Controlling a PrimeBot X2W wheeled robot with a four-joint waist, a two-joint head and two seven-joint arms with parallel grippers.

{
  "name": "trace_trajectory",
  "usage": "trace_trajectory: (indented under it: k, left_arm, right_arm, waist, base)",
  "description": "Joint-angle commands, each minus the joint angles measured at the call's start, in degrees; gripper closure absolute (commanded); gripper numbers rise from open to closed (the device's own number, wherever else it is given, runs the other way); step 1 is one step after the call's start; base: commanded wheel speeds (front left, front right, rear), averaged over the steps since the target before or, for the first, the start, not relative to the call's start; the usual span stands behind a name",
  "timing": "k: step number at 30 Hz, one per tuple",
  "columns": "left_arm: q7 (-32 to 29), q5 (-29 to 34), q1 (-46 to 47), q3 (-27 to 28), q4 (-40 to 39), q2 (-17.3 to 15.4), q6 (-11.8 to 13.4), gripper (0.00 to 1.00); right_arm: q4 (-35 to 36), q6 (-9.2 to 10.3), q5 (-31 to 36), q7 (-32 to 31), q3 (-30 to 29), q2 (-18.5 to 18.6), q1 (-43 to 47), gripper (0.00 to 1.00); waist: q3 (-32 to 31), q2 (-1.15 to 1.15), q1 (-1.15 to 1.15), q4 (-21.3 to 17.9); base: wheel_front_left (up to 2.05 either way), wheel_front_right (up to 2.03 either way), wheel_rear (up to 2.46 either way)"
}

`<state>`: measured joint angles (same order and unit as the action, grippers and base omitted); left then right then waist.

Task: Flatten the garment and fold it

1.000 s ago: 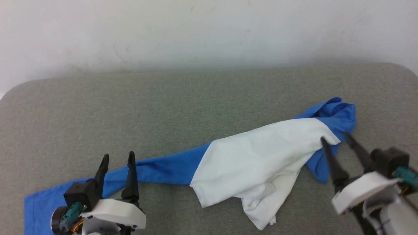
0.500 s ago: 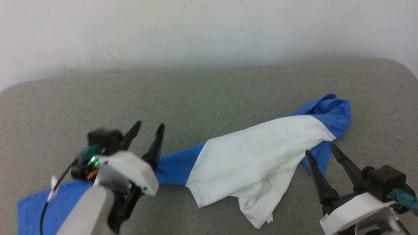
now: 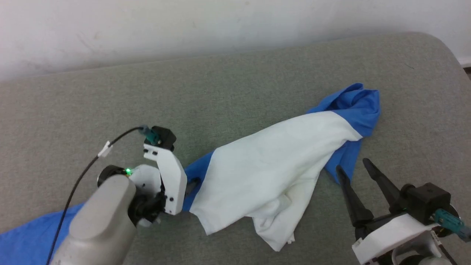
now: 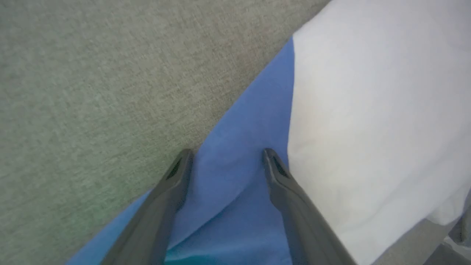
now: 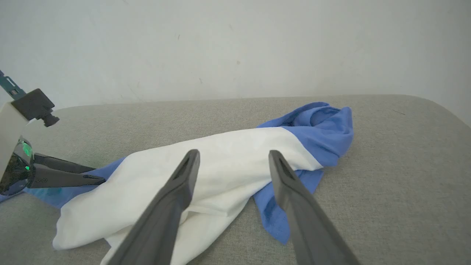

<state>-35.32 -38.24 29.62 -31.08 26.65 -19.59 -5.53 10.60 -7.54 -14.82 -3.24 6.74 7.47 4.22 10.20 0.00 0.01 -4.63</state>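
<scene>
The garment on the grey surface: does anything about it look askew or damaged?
The garment is not flat: it lies as a crumpled diagonal strip, its blue end bunched up at the far right, its white edge folded over itself at the front. No tear shows.

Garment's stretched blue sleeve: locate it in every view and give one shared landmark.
Head view: sleeve, left of centre.
Left wrist view: lower centre, inside the open left hand.
Right wrist view: left side, mid-height.
Shared landmark: its seam with the white body.
</scene>
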Motion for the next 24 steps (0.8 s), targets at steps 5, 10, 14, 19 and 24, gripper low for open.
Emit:
trace_trajectory:
  k: [5, 10, 14, 19, 24]
  left_arm:
    - [-10.2, -1.0, -1.0, -4.8, 4.4, -0.5, -0.8, 0.51]
    - [-2.5, -1.0, 0.4, -0.3, 4.0, -1.2, 2.9, 1.0]
    - [11.1, 3.8, 4.7, 4.2, 0.7, -4.0, 7.8, 1.0]
    - [18.8, 10.1, 4.8, 2.4, -7.2, -5.5, 10.2, 1.0]
    - [18.9, 14.0, -4.3, -6.4, -15.7, -3.0, 9.8, 1.0]
  right_arm:
    - [-1.4, 0.05, -1.0, 0.8, 0.7, -0.4, -0.9, 0.0]
    - [-2.1, 0.05, -1.5, 0.8, 1.2, -0.8, -0.8, 0.0]
    - [-2.4, 0.05, -1.6, 0.3, 1.6, -0.4, -0.5, 0.0]
    - [-2.5, 0.05, -1.6, -0.3, 1.5, -0.5, 0.0, 0.0]
    - [-2.3, 0.05, -1.5, -0.5, 0.9, -1.1, 0.8, 0.0]
  waist:
    - [0.9, 0.0, -0.01, -2.0]
    - [-0.9, 0.0, -0.01, -1.8]
    - [-2.6, 0.0, -0.01, -1.3]
    - [-4.4, 0.0, -0.01, -0.8]
    - [-4.9, 0.0, -0.01, -0.6]
  base:
    - [0.0, 0.0, 0.0]
    - [0.0, 0.0, 0.0]
    - [0.0, 0.0, 0.0]
    - [0.0, 0.0, 0.0]
    - [0.0, 0.0, 0.0]
